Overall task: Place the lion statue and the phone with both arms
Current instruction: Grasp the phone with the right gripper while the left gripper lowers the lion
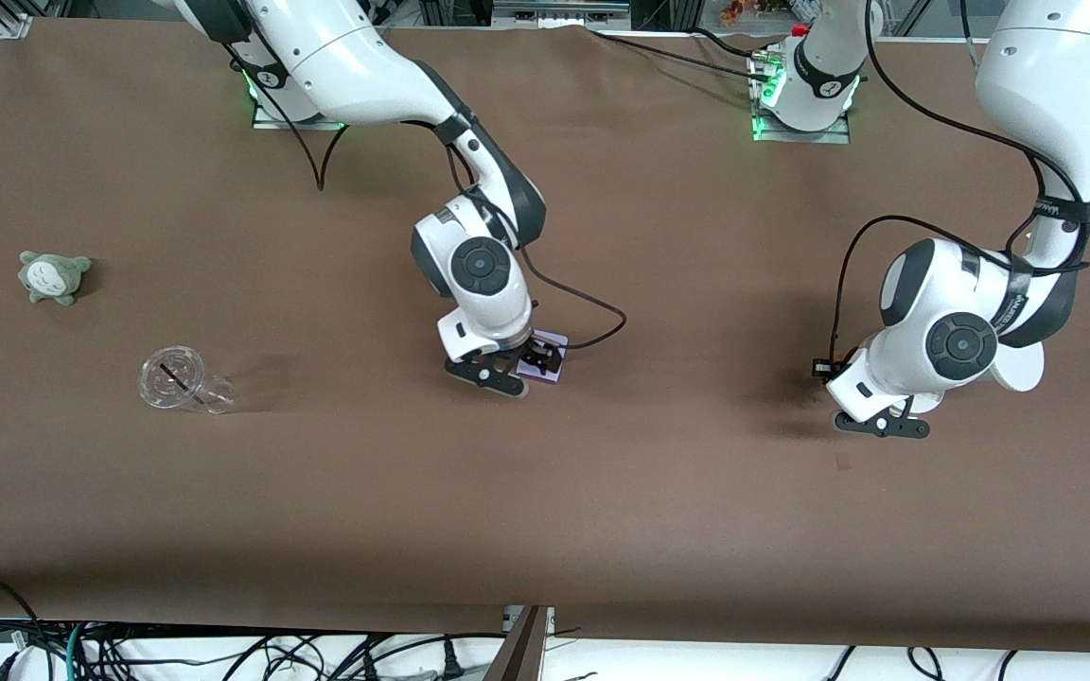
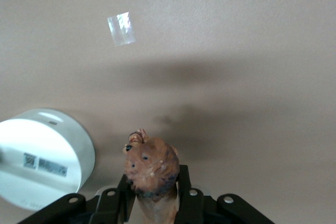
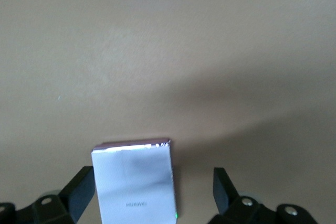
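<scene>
Take the front view as a clock face centred on the desk point(image 1: 602, 530).

Nearest the camera, at about 4 o'clock, a small patch of tape point(image 2: 121, 28) lies on the bare desk. The left tool point(image 2: 155, 182) hangs over the desk close by it, toward the left arm's end. Its two fingers are clamped on the lion statue point(image 2: 152, 163), which points head-first out of the grip. The statue's shadow falls apart from it, so I judge it is not set down yet, though you cannot see its lower end.

At about 8 o'clock, a clear plastic cup point(image 1: 181, 380) lies on its side, well apart from both arms.

Close to the dial's centre, the phone point(image 1: 550, 375) lies flat on the desk with the right tool point(image 3: 152, 177) low over it. In the right wrist view its fingers point(image 3: 79, 190) are spread wide. One stands just beside the phone's edge and the other is well clear, so nothing is being squeezed.

Farther off at 3 o'clock, a white stand point(image 2: 42, 156) with a round base sits just beside the left arm's wrist. At 9 o'clock sits a grey plush toy point(image 1: 53, 276).

By my reading you are about halfway. The phone looks ready to be picked up by the right arm. The lion statue has yet to be lowered and let go.
</scene>
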Controlling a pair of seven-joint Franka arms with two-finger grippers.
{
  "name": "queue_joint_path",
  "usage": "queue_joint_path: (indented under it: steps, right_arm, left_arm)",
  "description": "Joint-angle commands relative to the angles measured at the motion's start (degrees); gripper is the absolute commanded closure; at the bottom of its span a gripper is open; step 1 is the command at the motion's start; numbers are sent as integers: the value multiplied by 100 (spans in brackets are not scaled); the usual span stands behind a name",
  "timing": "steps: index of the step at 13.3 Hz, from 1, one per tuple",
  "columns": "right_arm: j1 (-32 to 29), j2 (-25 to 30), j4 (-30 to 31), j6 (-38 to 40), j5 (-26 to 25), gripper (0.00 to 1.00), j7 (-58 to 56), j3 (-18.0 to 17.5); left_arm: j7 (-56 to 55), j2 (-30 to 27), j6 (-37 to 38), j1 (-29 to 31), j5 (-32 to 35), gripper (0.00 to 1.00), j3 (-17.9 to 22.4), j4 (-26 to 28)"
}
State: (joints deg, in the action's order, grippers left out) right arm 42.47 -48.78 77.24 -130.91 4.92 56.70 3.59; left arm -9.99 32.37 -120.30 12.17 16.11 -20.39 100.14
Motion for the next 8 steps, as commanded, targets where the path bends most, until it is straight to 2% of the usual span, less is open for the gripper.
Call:
queue_joint_path:
  steps: [1,6,7,8]
  right_arm:
    - [243,-184,-244,-56,1,0,113,98]
    - [305,-712,-728,-109,-272,0,96,89]
    - [305,-756,-728,-162,-281,0,87,98]
    - [297,-800,-728,-223,-289,0,70,98]
  left_arm:
    - [49,85,-380,84,165,83,-62,164]
    - [49,287,-618,172,437,80,-18,199]
    - [49,313,-618,190,437,77,-26,199]
    - [49,322,-618,190,437,64,-26,199]
